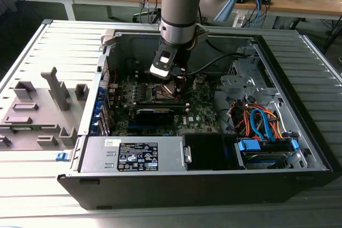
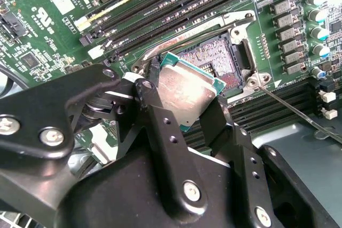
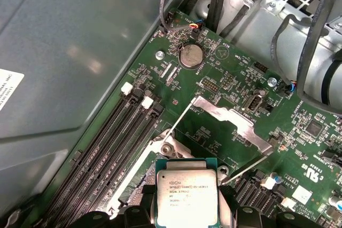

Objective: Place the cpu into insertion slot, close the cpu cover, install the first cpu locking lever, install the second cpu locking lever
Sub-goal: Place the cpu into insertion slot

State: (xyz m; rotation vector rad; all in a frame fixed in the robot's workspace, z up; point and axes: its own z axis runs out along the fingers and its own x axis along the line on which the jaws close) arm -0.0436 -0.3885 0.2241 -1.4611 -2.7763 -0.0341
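Currently the end effector (image 2: 180, 108) grips the cpu (image 2: 187, 86) by its edges, tilted just above the insertion slot (image 2: 214, 60), whose cpu cover (image 3: 230, 117) stands open for access.

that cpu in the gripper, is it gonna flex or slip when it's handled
The cpu looks like a stiff flat plate with a metal top, so it probably won't flex. The gripper pinches only its thin edges, so it could slip or tilt. Being small and thin, it is likely light.
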